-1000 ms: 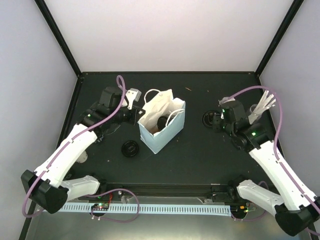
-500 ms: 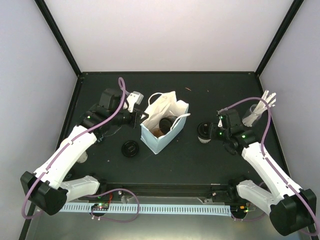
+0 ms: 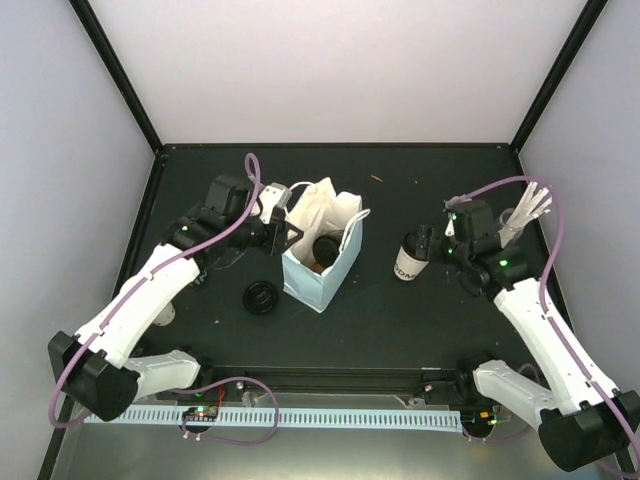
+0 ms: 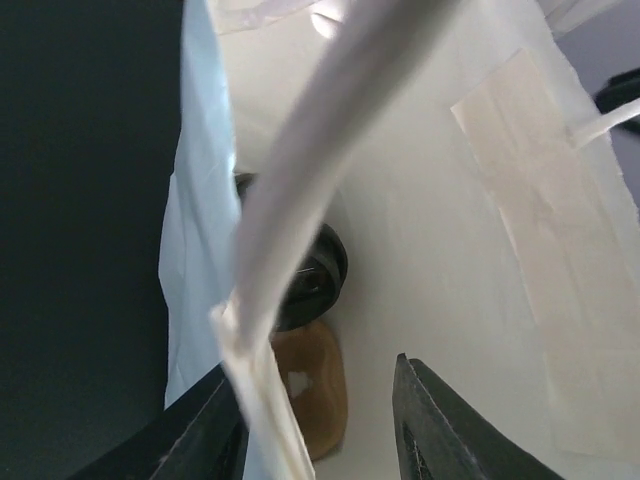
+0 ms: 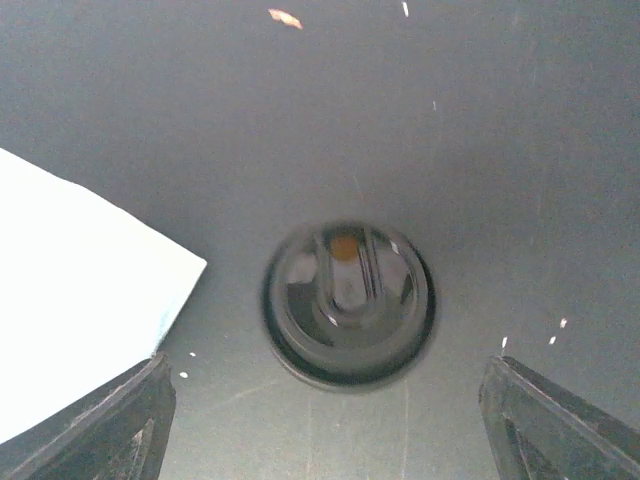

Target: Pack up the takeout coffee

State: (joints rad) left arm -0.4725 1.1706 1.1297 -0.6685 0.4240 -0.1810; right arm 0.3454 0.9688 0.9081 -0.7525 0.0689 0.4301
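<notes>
Looking down from above, you have the light-blue paper bag with white handles (image 3: 306, 282) standing open in the middle of the dark surface (image 3: 400, 330). Inside it sits one small cream paper cup with a black round lid (image 3: 325, 247), set in the brown moulded-pulp cup carrier (image 3: 311, 266). Your left wrist view shows the same lid (image 4: 315, 275) and carrier (image 4: 310, 390) low in the bag (image 4: 450, 200).

Your left gripper (image 3: 290, 232) is at the bag's left rim. Its jaws are spread and straddle the bag wall, one finger outside and one inside. A white handle strip (image 4: 300, 200) runs down beside the outer finger, and nothing is pinched.

Your right gripper (image 3: 428, 247) is right of the bag with its jaws spread wide. A second cream paper cup with a black lid (image 3: 407, 262) lies just left of it, looking tilted with the lid toward the gripper. In your right wrist view that lid (image 5: 348, 303) is blurred and sits between the fingers, touching neither.

A loose black round plastic lid (image 3: 261, 297) lies flat on the surface, near and left of the bag. A clear glass of white sticks (image 3: 518, 215) stands far right.
</notes>
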